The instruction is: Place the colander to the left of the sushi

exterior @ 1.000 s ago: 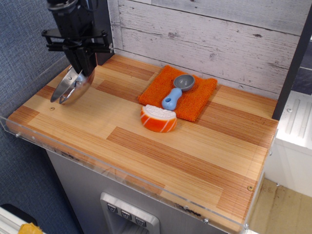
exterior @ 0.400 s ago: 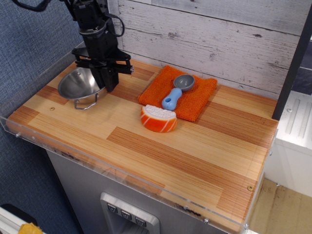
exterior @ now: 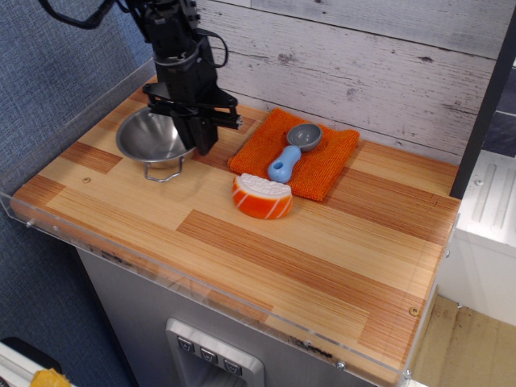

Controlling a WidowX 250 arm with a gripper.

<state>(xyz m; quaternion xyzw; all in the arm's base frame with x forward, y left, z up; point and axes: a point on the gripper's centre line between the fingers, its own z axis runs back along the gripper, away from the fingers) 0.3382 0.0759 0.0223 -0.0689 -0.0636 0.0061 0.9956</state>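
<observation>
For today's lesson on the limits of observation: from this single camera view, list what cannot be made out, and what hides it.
- End effector tips: hidden against the colander rim, so the grip is unclear.
- Colander's right rim: covered by the end effector.
- Whether the colander rests on the table: cannot tell.
- Cloth beneath the scoop: hidden.
- Sushi far side: faces away.

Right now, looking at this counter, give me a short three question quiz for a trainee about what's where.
1. True or false: the scoop lies on the orange cloth.
2. Which is nearest the camera: A the colander, B the sushi, C the scoop?
3. Fill in: the gripper is at the colander's ____ rim, left or right in the picture.

Key: 1 true. 2 B. 3 right.
</observation>
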